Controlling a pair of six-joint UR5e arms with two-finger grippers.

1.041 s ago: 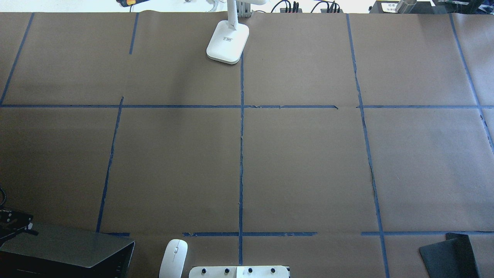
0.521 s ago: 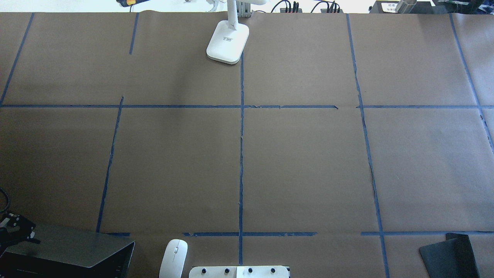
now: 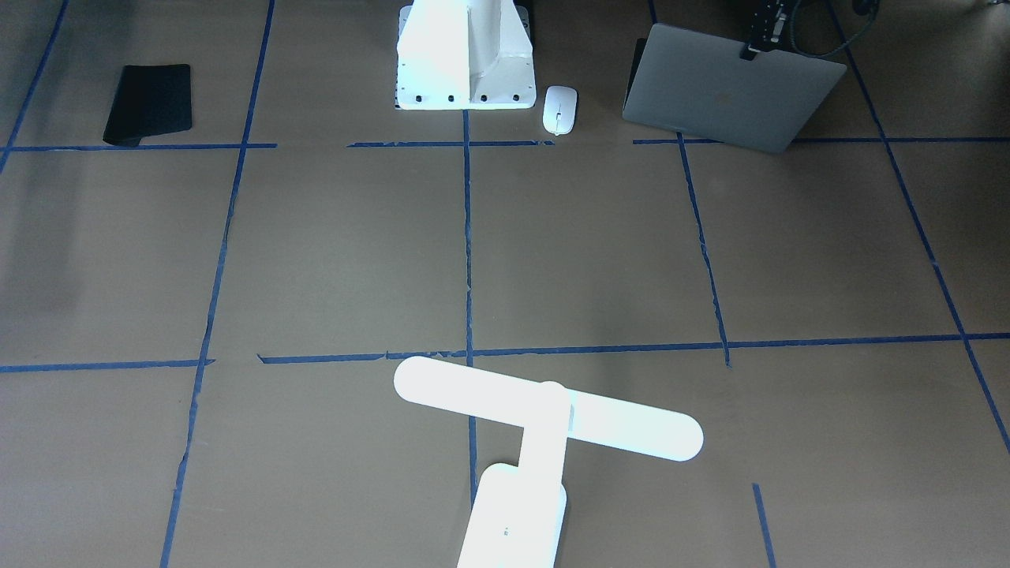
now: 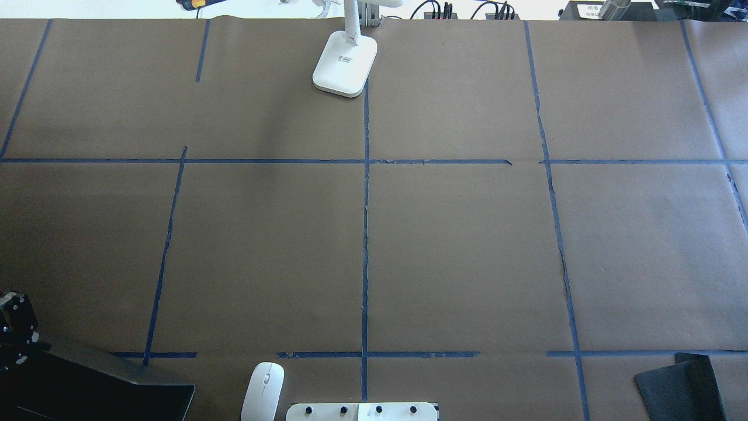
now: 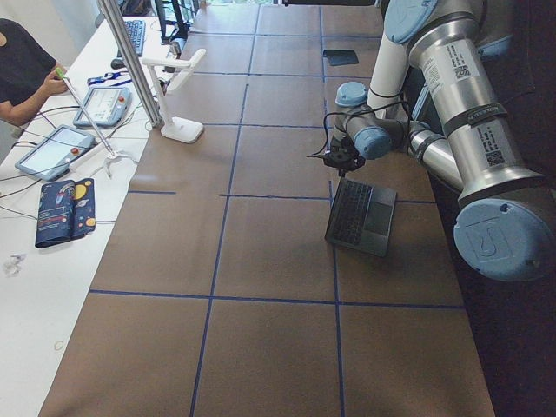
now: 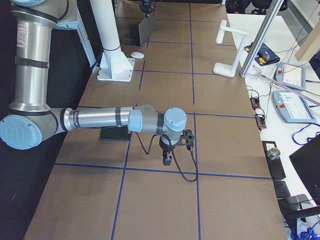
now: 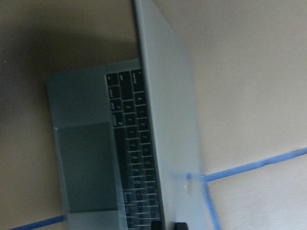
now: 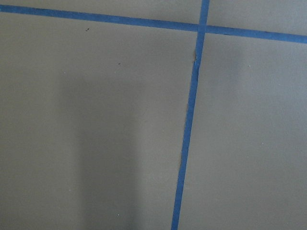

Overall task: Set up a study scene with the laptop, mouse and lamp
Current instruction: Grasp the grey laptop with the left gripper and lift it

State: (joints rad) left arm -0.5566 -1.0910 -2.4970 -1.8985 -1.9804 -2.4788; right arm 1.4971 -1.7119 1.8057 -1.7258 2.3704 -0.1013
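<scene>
The grey laptop (image 3: pixel 730 87) stands partly open at the near left of the table, its keys and trackpad showing in the left wrist view (image 7: pixel 91 163). My left gripper (image 3: pixel 759 43) is shut on the free edge of the lid; its two dark fingertips (image 7: pixel 156 225) flank that edge. The laptop also shows in the overhead view (image 4: pixel 87 380) and the exterior left view (image 5: pixel 360 213). The white mouse (image 4: pixel 263 390) lies beside the pedestal. The white lamp (image 3: pixel 544 410) stands at the far edge, centre. My right gripper (image 6: pixel 167 159) hovers over bare paper; I cannot tell if it is open.
The white robot pedestal (image 3: pixel 461 55) stands at the near centre. A black mat (image 4: pixel 681 383) lies at the near right. Brown paper with blue tape lines (image 4: pixel 365 234) covers the table. Tablets and cables (image 6: pixel 287 90) lie beyond the far edge.
My left gripper has moved a little with the lid's edge. The laptop lid has swung further open and stands steeper. Mouse, lamp and mat have not moved.
</scene>
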